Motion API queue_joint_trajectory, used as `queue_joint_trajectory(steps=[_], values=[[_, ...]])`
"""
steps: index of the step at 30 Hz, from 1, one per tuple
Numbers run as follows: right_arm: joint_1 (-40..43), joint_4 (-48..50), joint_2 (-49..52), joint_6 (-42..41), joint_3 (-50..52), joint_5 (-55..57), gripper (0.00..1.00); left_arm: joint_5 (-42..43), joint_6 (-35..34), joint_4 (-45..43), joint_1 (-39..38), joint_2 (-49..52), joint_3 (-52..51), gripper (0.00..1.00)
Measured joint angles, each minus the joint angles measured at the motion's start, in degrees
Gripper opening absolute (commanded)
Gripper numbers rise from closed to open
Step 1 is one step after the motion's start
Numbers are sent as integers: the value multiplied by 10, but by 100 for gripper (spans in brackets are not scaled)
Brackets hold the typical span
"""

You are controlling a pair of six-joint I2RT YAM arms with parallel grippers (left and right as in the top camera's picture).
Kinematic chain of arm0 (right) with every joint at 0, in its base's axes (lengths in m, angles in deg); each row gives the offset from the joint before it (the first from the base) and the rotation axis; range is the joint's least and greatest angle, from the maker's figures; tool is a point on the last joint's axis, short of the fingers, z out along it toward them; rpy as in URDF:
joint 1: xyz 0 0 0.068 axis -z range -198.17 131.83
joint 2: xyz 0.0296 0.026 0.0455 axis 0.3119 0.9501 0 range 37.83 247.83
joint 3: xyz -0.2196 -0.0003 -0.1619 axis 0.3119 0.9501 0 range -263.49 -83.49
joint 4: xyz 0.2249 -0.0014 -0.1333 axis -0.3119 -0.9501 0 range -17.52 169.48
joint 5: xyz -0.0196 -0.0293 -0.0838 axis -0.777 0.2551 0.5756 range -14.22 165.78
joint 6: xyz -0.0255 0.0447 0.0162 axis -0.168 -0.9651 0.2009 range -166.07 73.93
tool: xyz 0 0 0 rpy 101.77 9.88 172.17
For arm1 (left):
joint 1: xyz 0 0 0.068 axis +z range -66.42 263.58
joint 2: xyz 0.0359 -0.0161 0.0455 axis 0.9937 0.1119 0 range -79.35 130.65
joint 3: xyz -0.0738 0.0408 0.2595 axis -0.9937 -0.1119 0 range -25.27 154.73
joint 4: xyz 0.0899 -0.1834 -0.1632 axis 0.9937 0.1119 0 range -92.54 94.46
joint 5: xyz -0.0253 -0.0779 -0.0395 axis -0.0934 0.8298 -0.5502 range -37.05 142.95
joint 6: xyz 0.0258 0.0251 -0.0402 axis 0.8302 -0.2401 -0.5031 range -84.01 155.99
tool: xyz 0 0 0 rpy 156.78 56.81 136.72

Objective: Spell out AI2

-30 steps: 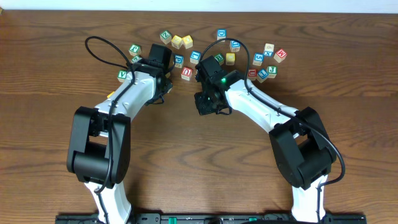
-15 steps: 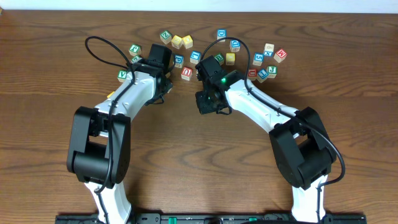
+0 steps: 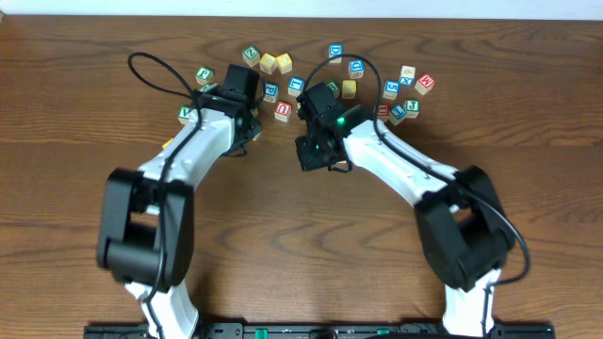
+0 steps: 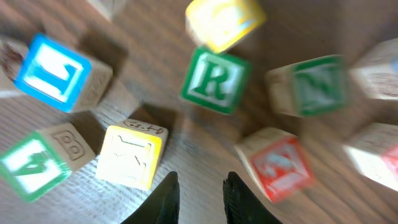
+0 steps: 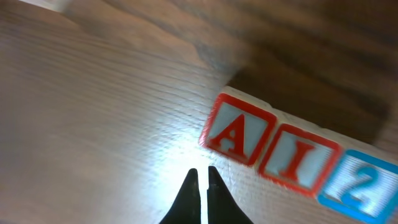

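In the right wrist view a red A block (image 5: pixel 236 137), a red I block (image 5: pixel 298 163) and a blue 2 block (image 5: pixel 364 186) lie touching in a row on the wood. My right gripper (image 5: pixel 203 177) is shut and empty, just short of the A block. In the overhead view the right gripper (image 3: pixel 316 155) hides that row. My left gripper (image 4: pixel 200 186) is open and empty, over bare wood between a yellow block (image 4: pixel 132 155) and a red block (image 4: pixel 277 165). In the overhead view the left gripper (image 3: pixel 241 90) is at the block pile.
Loose letter blocks lie across the back of the table (image 3: pixel 301 235): a green R (image 4: pixel 214 81), a blue L (image 4: pixel 53 71), a green N (image 4: pixel 311 84) and another yellow one (image 4: pixel 224 22). More blocks sit at the back right (image 3: pixel 405 94).
Both arms have shifted only slightly. The right gripper has edged a little toward the back. Nothing was taken hold of or let go.
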Motion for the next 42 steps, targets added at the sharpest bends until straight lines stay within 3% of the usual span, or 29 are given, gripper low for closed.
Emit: queue_joint_trajectory(steps=[6, 8, 10, 12, 13, 15, 27, 42], values=[[12, -3, -132, 5, 0, 10, 26, 4, 105, 10, -1, -143, 0, 25], [26, -14, -176, 6, 0, 23, 41, 4, 135, 17, -1, -195, 0, 26], [49, -29, -220, 6, 0, 41, 58, 4, 170, 26, -1, -252, 0, 83], [75, -47, -256, 8, 0, 59, 71, 4, 184, 37, -1, -291, 0, 97], [90, -58, -275, 7, 0, 71, 77, 4, 192, 44, -1, -311, 0, 98], [121, -81, -309, 9, 0, 91, 99, 4, 199, 57, -1, -339, 0, 98], [221, -199, -479, 9, 0, 136, 99, 4, 211, 75, -1, -378, 0, 98], [221, -257, -490, 19, 0, 150, 99, 5, 219, 75, -1, -378, 0, 99]])
